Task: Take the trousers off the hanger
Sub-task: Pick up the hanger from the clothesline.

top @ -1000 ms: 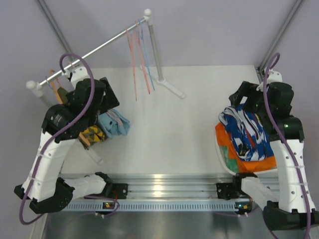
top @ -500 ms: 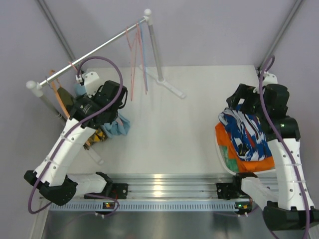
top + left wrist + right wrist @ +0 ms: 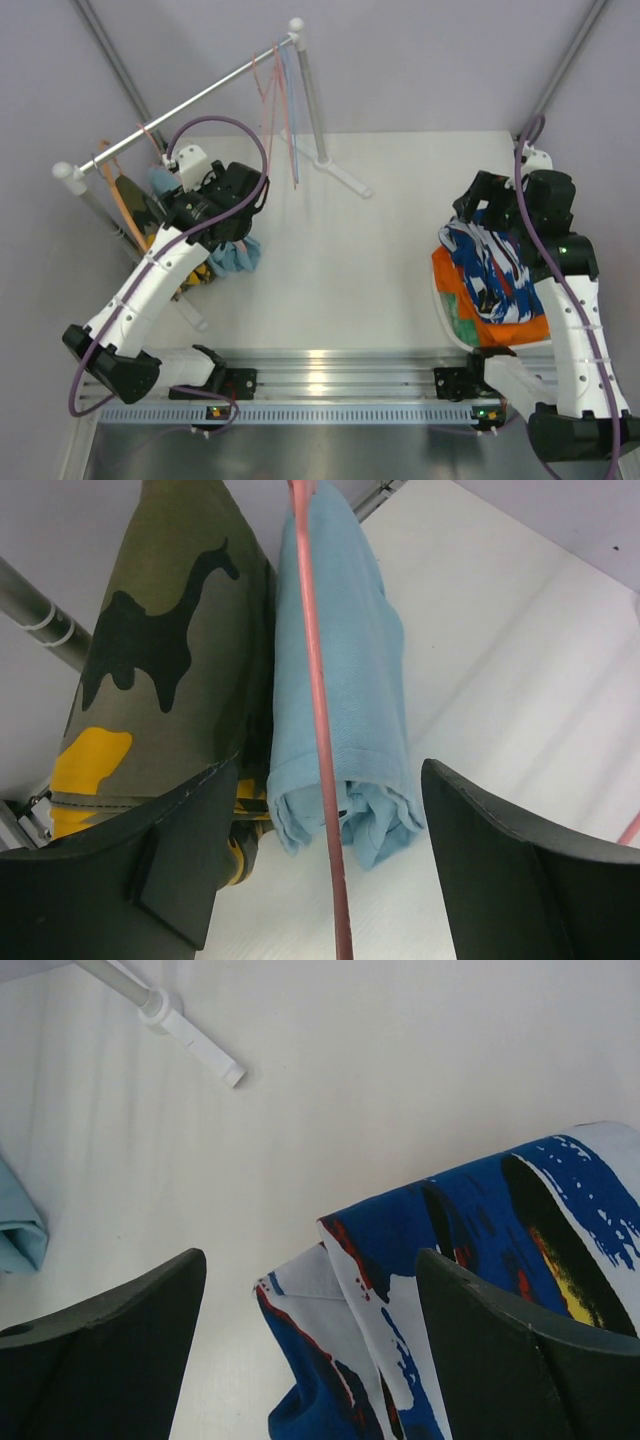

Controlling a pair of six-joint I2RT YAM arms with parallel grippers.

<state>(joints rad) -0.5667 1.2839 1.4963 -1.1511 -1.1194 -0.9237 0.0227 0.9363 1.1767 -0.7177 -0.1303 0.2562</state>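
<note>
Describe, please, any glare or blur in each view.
Top external: glare on the metal rail at the bottom. Left wrist: light blue trousers sharp, near fingers dark and soft. Right wrist: patterned trousers crisp, fingers dark.

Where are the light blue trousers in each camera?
Top external: light blue trousers left of centre, under the left arm.
Left wrist: centre, right of the camouflage pair, behind a pink hanger wire.
Right wrist: a corner at the left edge.
Shared landmark: the rack's white foot, in top and right wrist views.
</note>
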